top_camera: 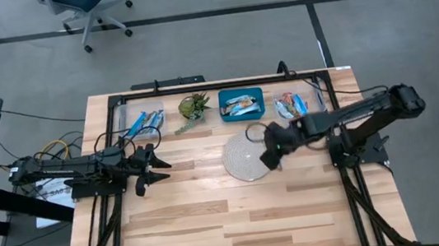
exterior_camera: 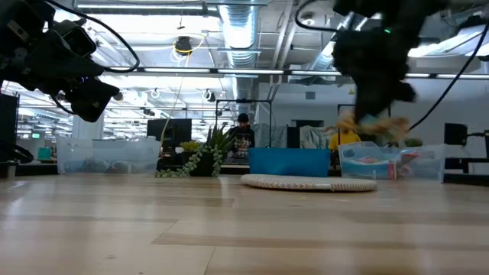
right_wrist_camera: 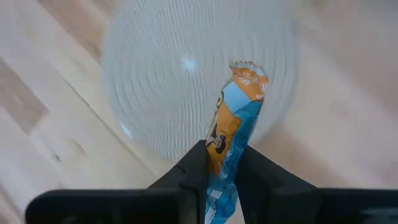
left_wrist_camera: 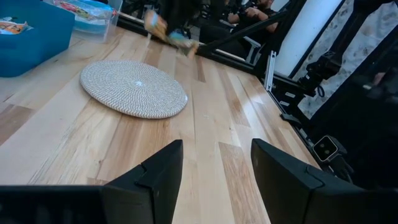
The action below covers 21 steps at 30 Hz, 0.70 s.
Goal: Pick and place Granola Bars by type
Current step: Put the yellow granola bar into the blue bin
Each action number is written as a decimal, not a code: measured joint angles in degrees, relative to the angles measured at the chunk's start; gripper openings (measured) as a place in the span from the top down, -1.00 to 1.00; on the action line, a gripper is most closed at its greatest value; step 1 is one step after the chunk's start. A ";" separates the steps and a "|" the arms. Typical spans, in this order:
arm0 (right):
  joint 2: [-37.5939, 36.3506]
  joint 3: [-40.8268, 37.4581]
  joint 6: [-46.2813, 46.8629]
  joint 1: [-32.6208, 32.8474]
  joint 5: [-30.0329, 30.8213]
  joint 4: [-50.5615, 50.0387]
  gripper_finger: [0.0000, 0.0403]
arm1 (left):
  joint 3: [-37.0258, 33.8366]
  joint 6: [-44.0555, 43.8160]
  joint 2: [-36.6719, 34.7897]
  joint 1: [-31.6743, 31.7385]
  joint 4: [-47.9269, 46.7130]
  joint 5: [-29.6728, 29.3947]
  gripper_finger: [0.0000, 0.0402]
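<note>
High view: right pincer (top_camera: 271,160) hangs over the woven mat's (top_camera: 247,158) right edge; its load is hidden under the arm. Three bins at the desk's (top_camera: 214,223) far edge hold wrapped bars; labels too small to read.
Low view: pincer blurred, an orange-and-blue granola bar (exterior_camera: 372,122) dangling above the mat.
Left wrist view: left pincer (left_wrist_camera: 214,171) spread, empty, over bare desk.
Right wrist view: fingers (right_wrist_camera: 194,171) pinch the bar's lower end; that end is cut off.

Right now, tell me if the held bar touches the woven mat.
Apart. The low view shows the bar in the right gripper hanging clear above the mat.
</note>
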 joint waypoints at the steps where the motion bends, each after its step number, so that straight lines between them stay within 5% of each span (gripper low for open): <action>1: -0.20 1.08 -2.99 -1.61 -0.01 -0.04 0.73 | 0.01 0.00 -0.01 0.02 0.00 0.00 0.09; 10: 2.68 12.17 -31.75 -18.14 -2.07 -0.52 0.73 | 0.00 0.00 -0.02 0.02 0.01 -0.02 0.09; 21: 19.00 30.10 -60.99 -33.97 -11.29 -5.52 0.73 | 0.00 0.00 -0.01 0.00 0.00 0.00 0.09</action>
